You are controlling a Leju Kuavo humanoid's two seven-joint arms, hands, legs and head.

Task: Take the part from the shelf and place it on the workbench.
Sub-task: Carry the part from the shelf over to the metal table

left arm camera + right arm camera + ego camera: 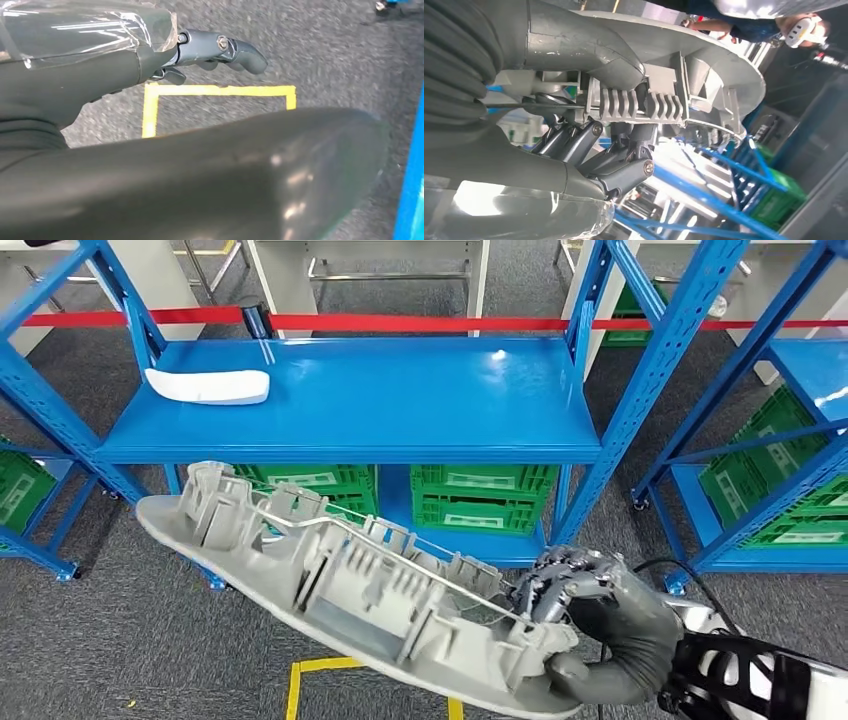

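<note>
Right robot hand (590, 625) grips grey part (340, 580) at one end; left robot hand (150, 55) empty, fingers open.

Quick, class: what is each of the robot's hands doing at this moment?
Left hand: holds nothing, fingers open.
Right hand: grips one end of the long grey ribbed plastic part.
</note>
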